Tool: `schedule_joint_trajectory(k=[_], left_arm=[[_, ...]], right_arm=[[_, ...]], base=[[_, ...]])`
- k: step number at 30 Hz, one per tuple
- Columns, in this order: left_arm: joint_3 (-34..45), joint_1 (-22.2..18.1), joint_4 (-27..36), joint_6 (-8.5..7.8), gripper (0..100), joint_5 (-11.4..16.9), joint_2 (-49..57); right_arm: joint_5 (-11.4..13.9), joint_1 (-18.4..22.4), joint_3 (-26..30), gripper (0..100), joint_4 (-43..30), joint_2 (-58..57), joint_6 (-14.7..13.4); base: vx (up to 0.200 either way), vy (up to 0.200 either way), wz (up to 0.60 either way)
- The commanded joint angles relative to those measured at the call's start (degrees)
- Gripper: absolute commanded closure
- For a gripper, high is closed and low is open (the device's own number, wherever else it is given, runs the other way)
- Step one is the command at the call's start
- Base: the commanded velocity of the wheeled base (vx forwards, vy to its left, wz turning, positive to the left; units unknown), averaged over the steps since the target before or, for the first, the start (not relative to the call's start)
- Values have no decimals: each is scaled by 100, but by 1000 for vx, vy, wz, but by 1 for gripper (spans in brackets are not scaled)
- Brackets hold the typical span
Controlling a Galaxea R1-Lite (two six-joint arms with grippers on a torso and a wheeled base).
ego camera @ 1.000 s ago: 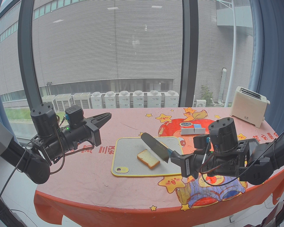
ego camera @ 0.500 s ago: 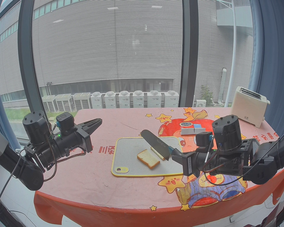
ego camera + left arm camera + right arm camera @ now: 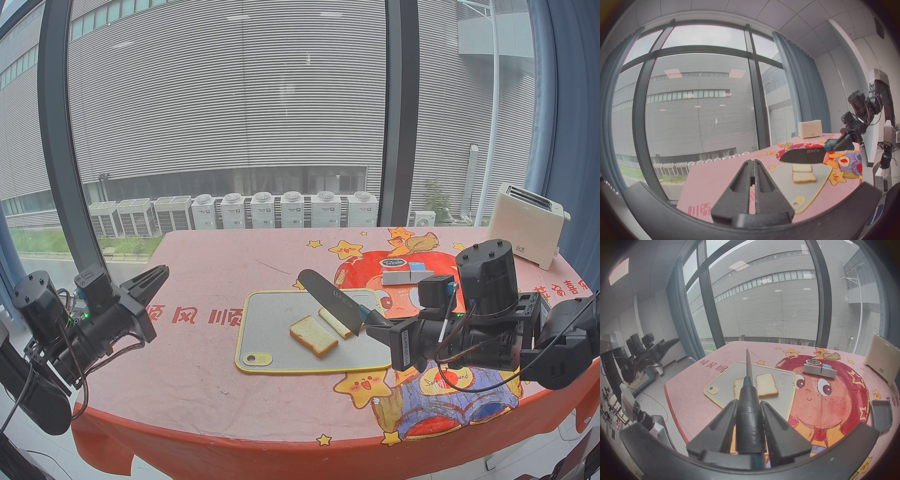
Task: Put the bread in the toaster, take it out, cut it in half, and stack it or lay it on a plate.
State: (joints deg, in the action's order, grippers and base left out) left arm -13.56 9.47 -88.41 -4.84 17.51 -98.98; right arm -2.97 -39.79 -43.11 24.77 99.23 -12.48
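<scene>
Two halves of a cut bread slice lie side by side on the grey, yellow-rimmed cutting board (image 3: 269,319): the nearer half (image 3: 314,335) and the farther half (image 3: 337,322). My right gripper (image 3: 380,325) is shut on the handle of a black knife (image 3: 330,300), whose blade hangs just above the farther half. The right wrist view has the blade (image 3: 748,365) running over the gap between the halves (image 3: 767,385) (image 3: 737,388). My left gripper (image 3: 156,275) is shut and empty, off the table's left edge, far from the board. The white toaster (image 3: 527,225) stands at the far right.
A small grey and blue knife rest (image 3: 407,275) sits behind the board on the printed pink tablecloth. A dark grey tray (image 3: 881,414) lies near the table's right edge. A window with dark pillars rises right behind the table.
My left arm has drawn back to the left and down, away from the table. The right gripper has shifted slightly right with the knife, uncovering the farther bread half.
</scene>
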Motion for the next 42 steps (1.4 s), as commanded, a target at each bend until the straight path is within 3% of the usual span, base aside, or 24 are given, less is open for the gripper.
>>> schedule_joint_trajectory(k=[1,13,22,31,34,39,41,42], left_arm=[[565,-112,-159,1,100,-45,19],[1356,-464,-142,-52,100,-72,651],[1356,-1228,-45,-70,100,-72,1583],[1356,-1729,34,-202,100,-10,2163],[1356,-1729,517,-202,100,7,2603],[1356,-1773,2126,-219,100,-37,3877],[1356,-1800,2337,-228,100,-37,4070],[1356,-1932,2759,-254,100,-37,4404]], right_arm=[[-1,-2,-5,100,1,-27,0],[-19,6,-14,100,10,-53,0],[-133,6,189,100,801,-9,62],[-133,15,224,100,828,-18,123],[-142,15,224,100,828,-35,123],[-133,24,224,100,828,-35,123],[-142,15,224,100,828,-27,123],[-142,24,224,100,828,-18,123]], base=[[0,0,0],[0,0,0],[0,0,0],[0,0,0],[0,0,0],[0,0,0],[0,0,0],[0,0,0]])
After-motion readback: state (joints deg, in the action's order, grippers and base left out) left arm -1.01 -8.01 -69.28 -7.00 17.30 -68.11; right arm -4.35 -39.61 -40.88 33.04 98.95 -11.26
